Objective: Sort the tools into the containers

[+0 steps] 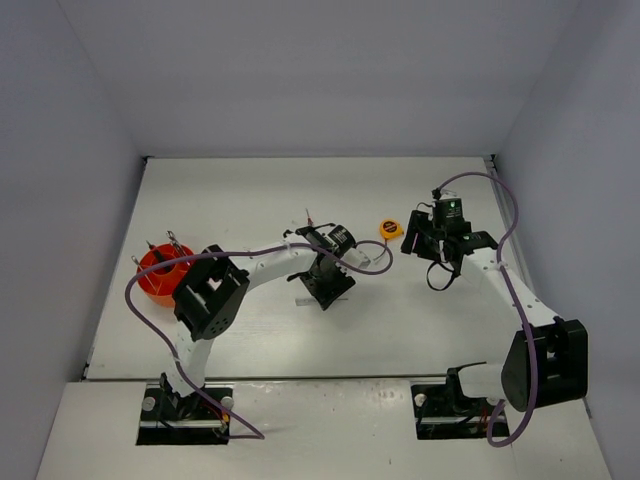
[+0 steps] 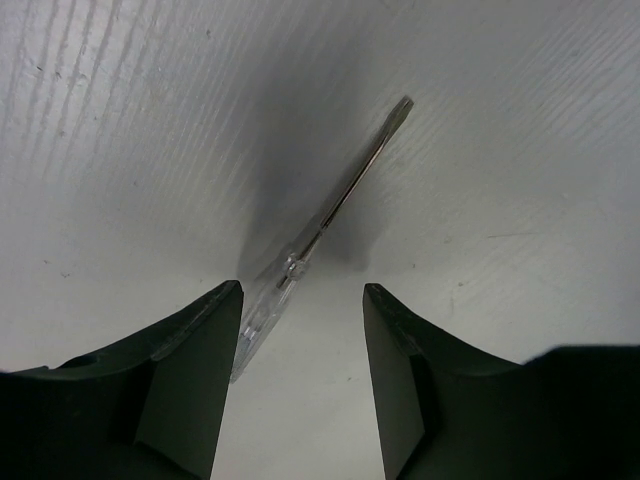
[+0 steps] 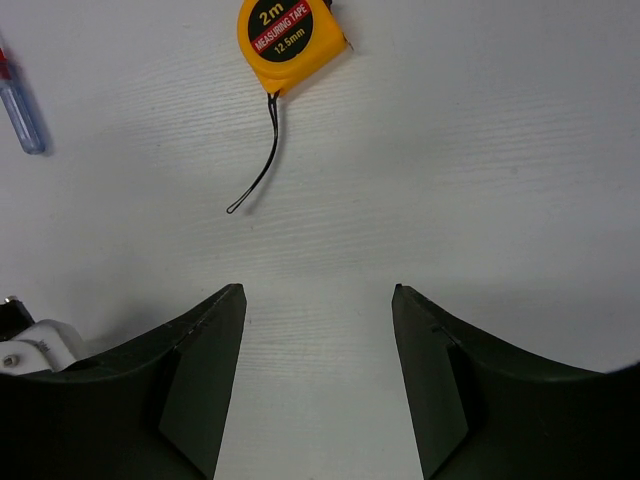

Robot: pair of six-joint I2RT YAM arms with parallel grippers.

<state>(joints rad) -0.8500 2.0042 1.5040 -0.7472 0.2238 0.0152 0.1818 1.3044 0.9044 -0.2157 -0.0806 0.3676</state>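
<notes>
A screwdriver (image 2: 335, 205) with a clear handle and silver shaft lies flat on the white table. My left gripper (image 2: 303, 295) is open just above it, with the handle end beside the left finger (image 2: 190, 360). It hovers at the table's middle in the top view (image 1: 325, 288). A small yellow tape measure (image 3: 290, 35) with a thin black loop lies ahead of my open, empty right gripper (image 3: 318, 300), and it also shows in the top view (image 1: 390, 229). The right gripper (image 1: 417, 241) is just right of it. The round orange-red tub (image 1: 160, 272) stands at the far left with tools sticking up.
A small blue-and-red-handled screwdriver (image 3: 20, 105) lies left of the tape measure, near the left arm's wrist (image 1: 308, 218). Purple cables loop over both arms. Grey walls close in the table on three sides.
</notes>
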